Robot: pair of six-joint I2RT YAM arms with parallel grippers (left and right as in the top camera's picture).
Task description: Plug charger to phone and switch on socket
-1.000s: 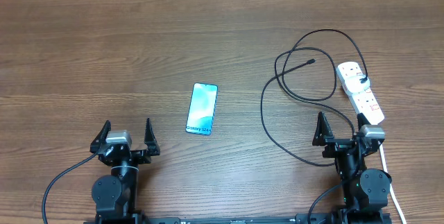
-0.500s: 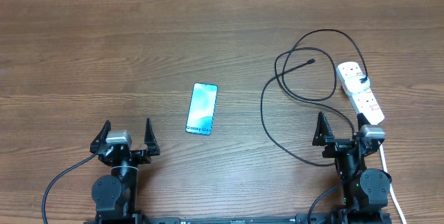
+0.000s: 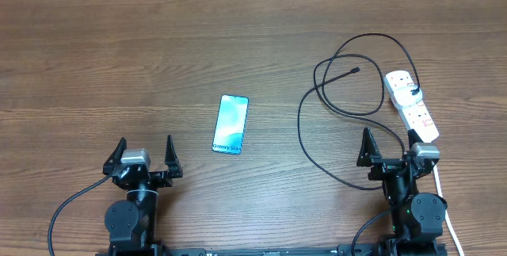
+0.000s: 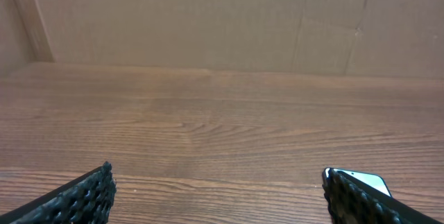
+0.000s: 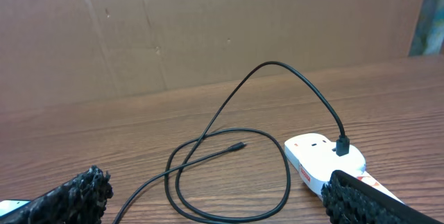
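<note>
- The left gripper (image 3: 145, 145) hovers near the table edge with its fingers spread wide, nothing between them.
- The right gripper (image 3: 388, 139) is likewise splayed open and empty.
- The phone (image 3: 230, 124) lies flat, screen up, ahead of the left fingers and off to their right-hand side, well apart from them. Its lettered end points back toward them.
- The charger (image 3: 300, 129) sprawls in loose loops ahead of the right fingers. One curve sweeps round near the left-hand finger.
- Its connector tip (image 3: 354, 70) lies bare on the wood, farther out than the fingertips and far from the phone.
- The socket (image 3: 412, 104) stretches away from the right-hand finger, its near end just beside that fingertip. Its white cord (image 3: 440, 185) trails back past the arm.
- I see no boxes or trays. The only thing holding anything is the socket, where the charger's other end sits in an outlet.
- To my eye, the job is barely begun: only that plug is in place.
- The tip has yet to reach the phone.
- The switch has yet to be pressed, though I cannot tell its position from here.
</note>
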